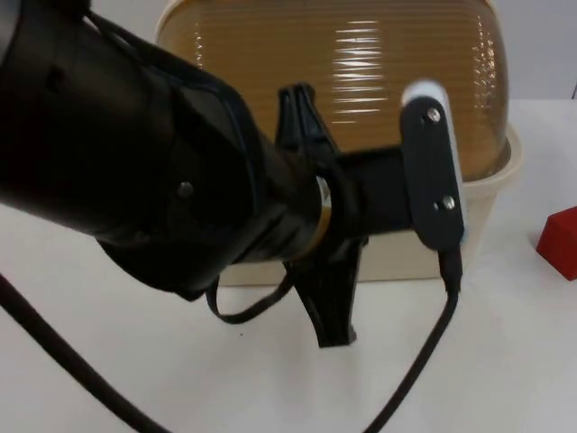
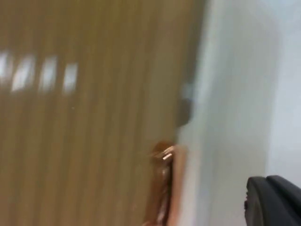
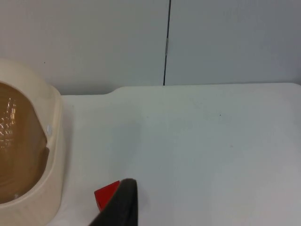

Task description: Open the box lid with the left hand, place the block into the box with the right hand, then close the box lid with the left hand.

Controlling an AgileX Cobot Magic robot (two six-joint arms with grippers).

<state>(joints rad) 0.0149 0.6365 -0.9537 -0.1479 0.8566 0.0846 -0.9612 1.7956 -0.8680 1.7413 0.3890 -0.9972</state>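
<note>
The left arm (image 1: 135, 162) is filling the upper left of the top view, reaching toward the box (image 1: 478, 203). Its left gripper (image 1: 311, 216) is hanging in front of the box's near wall; I cannot tell whether its fingers are spread or pressed together. The amber ribbed lid (image 1: 388, 72) is lying shut on the cream box. The left wrist view is showing these ribs (image 2: 84, 117) very close. The red block (image 1: 561, 242) is lying on the white table (image 1: 505, 361), right of the box. The right wrist view is showing the block (image 3: 106, 194) just beside a black fingertip (image 3: 123, 205) of the right gripper, and I cannot tell that gripper's state, with the grey partition wall (image 3: 94, 42) far behind.
</note>
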